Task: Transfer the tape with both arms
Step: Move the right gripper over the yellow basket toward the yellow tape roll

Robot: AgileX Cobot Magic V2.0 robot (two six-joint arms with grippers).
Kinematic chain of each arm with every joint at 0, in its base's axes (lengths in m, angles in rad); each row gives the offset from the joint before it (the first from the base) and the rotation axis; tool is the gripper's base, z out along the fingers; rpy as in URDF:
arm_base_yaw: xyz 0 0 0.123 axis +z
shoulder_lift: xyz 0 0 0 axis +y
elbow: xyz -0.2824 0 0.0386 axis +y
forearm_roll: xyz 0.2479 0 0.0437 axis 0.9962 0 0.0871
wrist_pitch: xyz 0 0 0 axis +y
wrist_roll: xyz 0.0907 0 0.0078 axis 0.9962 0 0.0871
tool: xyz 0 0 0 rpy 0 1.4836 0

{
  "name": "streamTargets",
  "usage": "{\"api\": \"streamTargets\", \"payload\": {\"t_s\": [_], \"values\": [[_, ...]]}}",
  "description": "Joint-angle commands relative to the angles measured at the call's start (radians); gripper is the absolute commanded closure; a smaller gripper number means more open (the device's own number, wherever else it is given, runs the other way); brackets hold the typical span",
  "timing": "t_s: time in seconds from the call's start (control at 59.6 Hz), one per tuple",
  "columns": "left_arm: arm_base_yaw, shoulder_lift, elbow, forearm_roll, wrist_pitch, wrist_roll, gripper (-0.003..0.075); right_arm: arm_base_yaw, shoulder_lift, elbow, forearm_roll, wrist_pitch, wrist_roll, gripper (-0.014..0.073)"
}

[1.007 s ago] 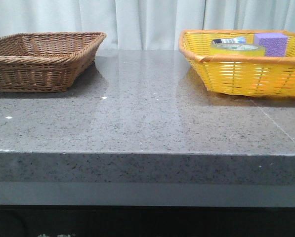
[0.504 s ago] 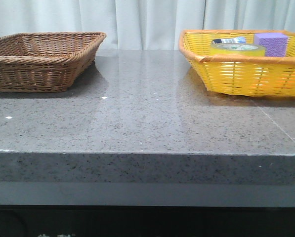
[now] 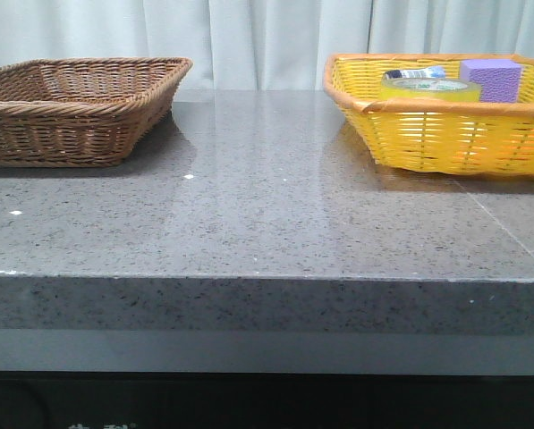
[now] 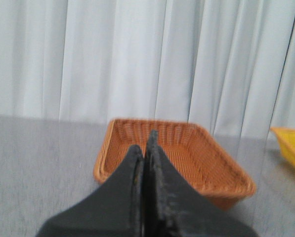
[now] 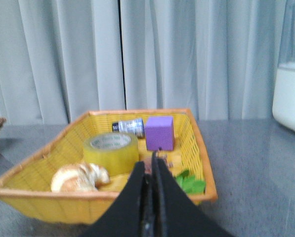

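Tape [image 5: 111, 152] lies flat in the yellow basket [image 5: 199, 148]; the right pincer [image 5: 150, 170], now pressed together like the left pincer [image 4: 145, 158], must be spread wide first.

A grey speckled stone table [image 3: 267, 214] carries two woven baskets well apart — a brown wicker basket [image 3: 74, 107] at the left and a yellow basket [image 3: 445, 134] at the right — with pale pleated curtains [image 3: 267, 40] hanging behind them. In the yellow basket a purple block [image 5: 159, 133] stands toward the far wall just beside a small dark-capped bottle [image 5: 128, 126] lying on its side, while a pale bread roll [image 5: 80, 177] and some green leaves [image 5: 190, 182] lie nearer the front rim. A white container [image 5: 290, 96] stands on the table off to the side of that basket.
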Motion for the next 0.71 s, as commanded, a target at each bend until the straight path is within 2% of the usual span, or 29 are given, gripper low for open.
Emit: {"api": "streamTargets", "payload": {"t_s": [0.0,0.168,0.436,0.688], "values": [[0.002,0.054,-0.123,0.0,-0.014,-0.011,0.074,-0.006,-0.015,-0.119,0.002,-0.006,-0.002,0.0662],[0.002,0.164,-0.329,0.0,0.136,-0.011,0.074,-0.006,0.052,-0.292,0.001,0.107,-0.002,0.0662],[0.002,0.395,-0.595,0.0,0.476,-0.011,0.074,-0.006,0.272,-0.549,0.001,0.342,-0.002,0.0662],[0.002,0.534,-0.619,0.0,0.541,-0.011,0.074,-0.006,0.441,-0.584,0.001,0.457,-0.002,0.0662]]}}
